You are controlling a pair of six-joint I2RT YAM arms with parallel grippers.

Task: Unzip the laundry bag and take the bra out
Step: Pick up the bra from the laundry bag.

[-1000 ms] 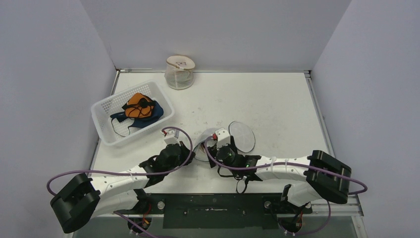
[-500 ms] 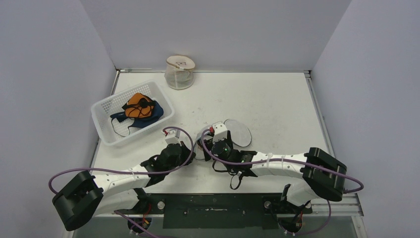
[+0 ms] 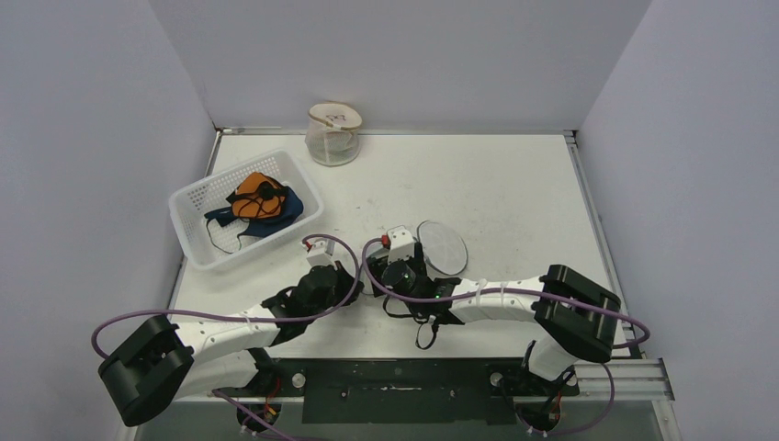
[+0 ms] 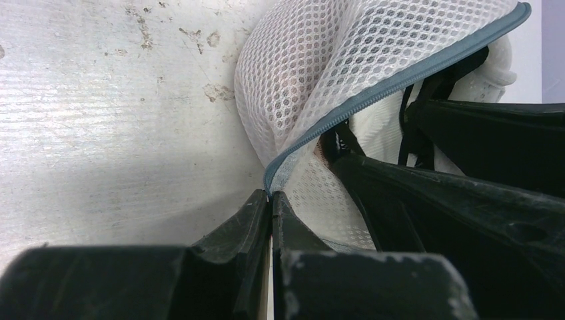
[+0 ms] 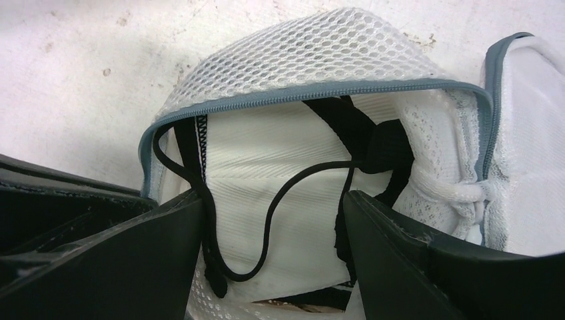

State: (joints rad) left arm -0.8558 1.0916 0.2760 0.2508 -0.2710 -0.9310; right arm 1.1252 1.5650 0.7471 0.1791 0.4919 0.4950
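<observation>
Nearest us, both arms meet over the laundry bag (image 5: 313, 50), which lies on the bench (image 3: 514, 193) just ahead of the bases.

- Left gripper (image 4: 270, 200): jaws together, pinched on the bag's seam where the grey zipper (image 5: 320, 90) ends. We take this as anchoring the bag.
- Right gripper (image 5: 272, 200): jaws apart, set into the open mouth on either side of the bra (image 5: 266, 153). Not clamped on anything.
- Zipper is run open along the rim we can see. The round lid flap (image 3: 443, 246) is folded back at 2 o'clock of the bag. We judge the unzipping done.
- The bra, a white ribbed cup with black straps (image 5: 293, 177), sits wholly inside the bag and is not lifted.
- Left to do: close on the bra and draw it out while the left arm holds the mesh down.
- Farther off, a white basket (image 3: 184, 230) with orange and blue garments sits at 10 o'clock, and a white mesh laundry bag at 12 o'clock by the back wall.
</observation>
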